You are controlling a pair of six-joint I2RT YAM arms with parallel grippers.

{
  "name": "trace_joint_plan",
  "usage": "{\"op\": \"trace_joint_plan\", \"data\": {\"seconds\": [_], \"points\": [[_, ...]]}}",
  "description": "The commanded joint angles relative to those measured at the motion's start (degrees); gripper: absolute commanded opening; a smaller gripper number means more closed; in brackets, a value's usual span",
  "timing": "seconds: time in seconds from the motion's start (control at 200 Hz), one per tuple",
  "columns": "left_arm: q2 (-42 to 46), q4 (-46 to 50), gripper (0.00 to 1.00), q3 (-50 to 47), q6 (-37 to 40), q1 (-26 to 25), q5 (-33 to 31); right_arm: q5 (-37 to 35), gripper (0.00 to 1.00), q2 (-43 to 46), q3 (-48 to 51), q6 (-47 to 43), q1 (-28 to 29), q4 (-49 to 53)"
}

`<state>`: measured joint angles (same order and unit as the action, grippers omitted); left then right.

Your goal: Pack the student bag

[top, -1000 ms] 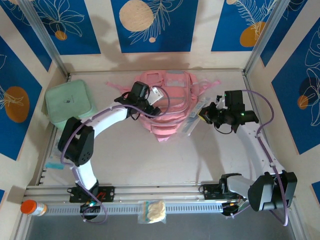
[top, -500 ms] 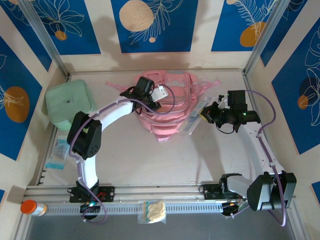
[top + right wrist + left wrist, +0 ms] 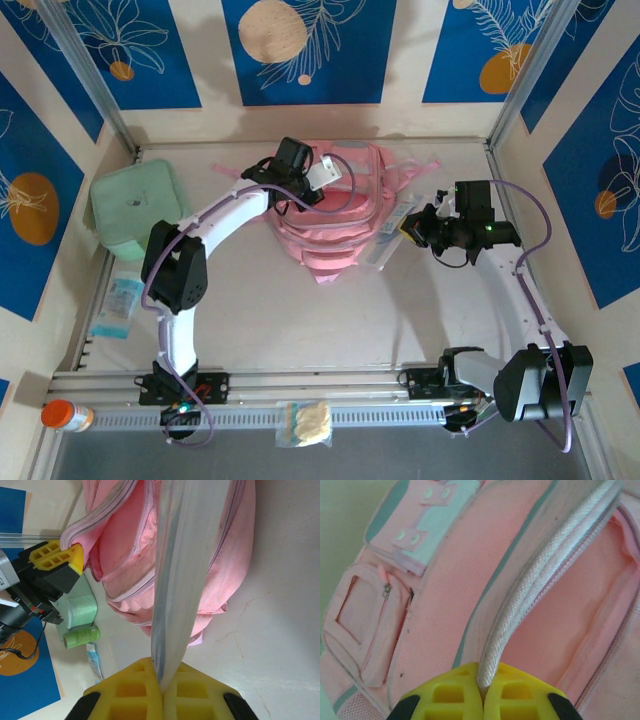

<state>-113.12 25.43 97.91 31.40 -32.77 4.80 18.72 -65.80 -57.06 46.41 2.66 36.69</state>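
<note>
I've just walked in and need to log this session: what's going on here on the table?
The left gripper is shut on the zip edge of the pink student bag, at its opening. The right gripper is shut on a long clear plastic packet, holding it beside the bag. The packet is not inside yet.

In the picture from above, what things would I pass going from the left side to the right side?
orange-capped bottle → mint-green case → student bag → right gripper, pinching a clear packet
</note>
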Motion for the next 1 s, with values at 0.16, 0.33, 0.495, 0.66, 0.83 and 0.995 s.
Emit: {"op": "trace_joint_plan", "data": {"seconds": [0.16, 0.33, 0.495, 0.66, 0.83, 0.995], "points": [[3.6, -0.6, 0.00, -3.6, -4.4, -2.0, 2.3, 2.1, 0.00, -0.3, -0.7, -1.2, 1.1, -0.7], [4.6, 3.2, 0.00, -1.9, -14.1, -6.5, -1.7, 2.5, 0.00, -2.0, -1.1, -0.8, 1.6, -1.8], [5.5, 4.1, 0.00, 0.1, -27.9, -12.0, -5.6, 2.2, 0.00, -3.4, -1.4, 2.0, 1.8, -5.3], [4.9, 5.8, 0.00, 3.9, -44.3, -17.0, -7.0, -2.3, 0.00, -3.5, -0.1, 5.8, 2.1, -9.4], [5.8, 2.3, 0.00, 3.4, -53.4, -18.5, -4.9, -8.9, 0.00, -2.4, 4.3, 9.5, 2.6, -15.8], [6.5, 0.9, 0.00, 3.7, -53.9, -18.7, -4.8, -17.5, 0.00, -4.1, 7.9, 13.8, 5.4, -23.5]]}}
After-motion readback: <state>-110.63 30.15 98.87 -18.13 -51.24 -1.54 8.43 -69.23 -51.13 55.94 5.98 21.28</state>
